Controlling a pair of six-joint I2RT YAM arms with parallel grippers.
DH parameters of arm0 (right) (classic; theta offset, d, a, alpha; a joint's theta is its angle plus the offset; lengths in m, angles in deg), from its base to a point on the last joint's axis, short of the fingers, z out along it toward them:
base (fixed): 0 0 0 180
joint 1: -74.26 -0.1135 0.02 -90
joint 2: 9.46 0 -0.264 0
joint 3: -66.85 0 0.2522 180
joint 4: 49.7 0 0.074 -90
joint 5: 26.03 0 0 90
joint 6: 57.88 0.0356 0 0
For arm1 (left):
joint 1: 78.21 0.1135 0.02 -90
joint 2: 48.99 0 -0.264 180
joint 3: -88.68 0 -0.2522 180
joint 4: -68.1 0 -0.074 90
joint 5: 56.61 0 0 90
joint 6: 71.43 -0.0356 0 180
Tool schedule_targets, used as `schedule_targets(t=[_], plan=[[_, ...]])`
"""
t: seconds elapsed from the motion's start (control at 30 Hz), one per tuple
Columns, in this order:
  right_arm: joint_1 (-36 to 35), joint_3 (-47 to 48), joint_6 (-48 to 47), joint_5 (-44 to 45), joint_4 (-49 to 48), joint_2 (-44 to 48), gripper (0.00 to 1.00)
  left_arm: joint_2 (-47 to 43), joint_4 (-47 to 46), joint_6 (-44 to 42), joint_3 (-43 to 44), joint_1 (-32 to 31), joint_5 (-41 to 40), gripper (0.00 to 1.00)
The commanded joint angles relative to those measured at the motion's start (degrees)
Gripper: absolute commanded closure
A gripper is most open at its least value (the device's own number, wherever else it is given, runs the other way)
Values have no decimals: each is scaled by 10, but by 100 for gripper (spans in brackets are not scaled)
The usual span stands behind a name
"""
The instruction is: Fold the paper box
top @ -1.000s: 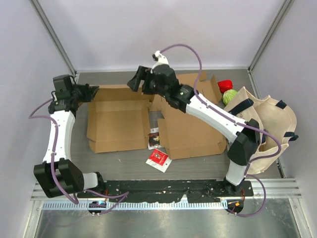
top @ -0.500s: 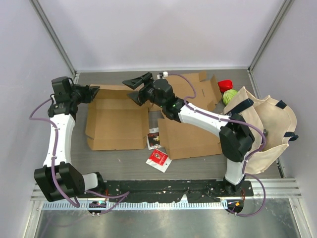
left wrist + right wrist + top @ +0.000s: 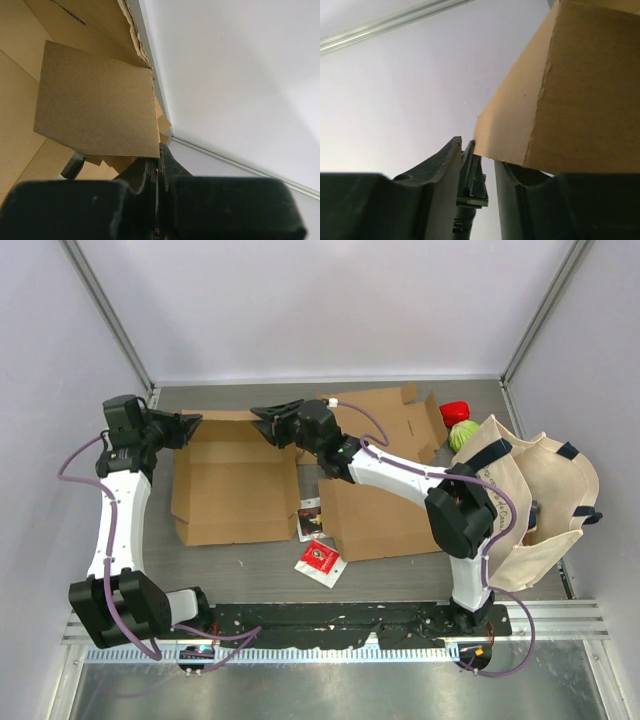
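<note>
Because the paper box [image 3: 235,485], partly raised at the left of the bench [image 3: 250,562], is light, thin card — easily creased — flap edges suit gripping. The left end effector [image 3: 188,427] seems pinched on its far-left flap; the right end effector [image 3: 270,422] straddles the far-right corner, jaws apart.

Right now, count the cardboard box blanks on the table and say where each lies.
2. The left blank lies left of centre, its far-left flap pinched in the left pincer. The right blank lies under the right arm; overlapping sheets there may hide another.
</note>
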Motion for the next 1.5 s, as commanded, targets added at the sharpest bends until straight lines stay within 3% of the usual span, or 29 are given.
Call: schedule_targets(t=[0.0,0.1,0.27,0.3,0.4,0.5,0.57,0.73,0.8,0.87,0.93,1.03,1.17,1.3,1.37,1.47], plan=[[-2,60,26,33,5,-22,65,-31,-13,-21,-4,4,27,100],[-2,102,19,33,32,-45,71,-45,-12,-42,-15,3,20,100],[-3,147,6,45,52,-74,94,-66,-9,-118,-31,5,-1,98],[-1,148,2,47,50,-76,97,-68,-9,-139,-31,6,1,92],[5,161,-23,49,40,-89,99,-94,19,-237,-30,13,-15,51],[10,154,-27,38,11,-100,99,-154,42,-322,-47,18,-74,30],[11,135,-38,54,-28,-99,99,-198,45,-367,-61,22,-94,27],[16,133,-56,64,-54,-114,99,-210,91,-406,-72,27,-179,41],[18,139,-55,60,-57,-119,99,-209,90,-396,-85,27,-213,49],[26,136,-44,51,-62,-125,99,-195,96,-375,-101,34,-245,52],[34,134,-20,40,-68,-128,99,-177,95,-356,-112,50,-235,50],[41,129,-6,24,-73,-127,99,-135,63,-341,-123,80,-138,47],[50,128,4,19,-72,-124,99,-77,-1,-332,-129,89,-143,79],[50,131,27,8,-80,-132,99,-13,-48,-326,-128,88,-158,88],[50,133,30,4,-81,-133,99,19,-64,-310,-121,88,-149,88],[51,134,35,6,-79,-130,99,59,-55,-299,-94,78,-198,88]])
